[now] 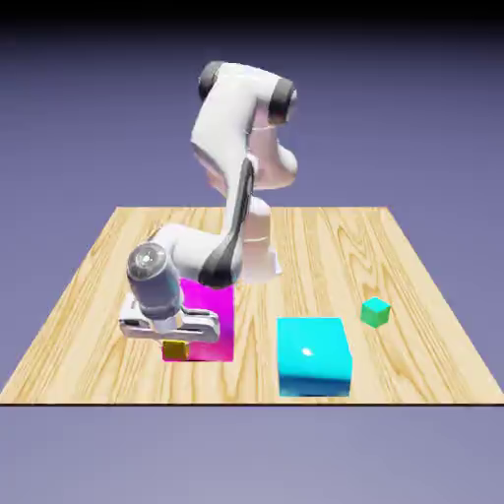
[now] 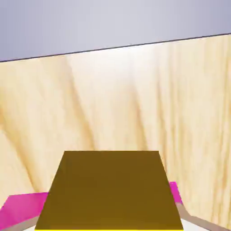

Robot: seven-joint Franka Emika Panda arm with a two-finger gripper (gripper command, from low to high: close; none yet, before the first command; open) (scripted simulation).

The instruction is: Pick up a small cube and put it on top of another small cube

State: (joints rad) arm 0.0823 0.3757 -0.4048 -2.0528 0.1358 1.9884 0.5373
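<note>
In the exterior view, the white arm [image 1: 231,167] is bending low over the wooden table [image 1: 89,295], its gripper [image 1: 175,342] hanging at the exterior view's left, near the table's front edge. A small yellow cube [image 1: 175,349] is showing directly beneath the hand, at its fingers, in front of a flat magenta block [image 1: 212,315] that is lying partly hidden behind the hand. The cube is appearing to sit just above or against the magenta block's front edge; whether it is resting on anything cannot be told. A larger cyan block [image 1: 314,355] is lying to the exterior view's right of the magenta one, apart from it, and a small green cube [image 1: 375,313] is sitting further right, well apart from the gripper and on the bare wood.

In the hand view, the yellow cube [image 2: 110,189] is filling the lower middle of the picture, large and dark-gold, sitting where the fingertips belong and hiding them. Strips of the magenta block [image 2: 22,207] are peeking out on both sides below it, with the table [image 2: 113,99] stretching beyond. The gripper is looking closed around the yellow cube, its fingers narrowly spaced at the cube's width.
</note>
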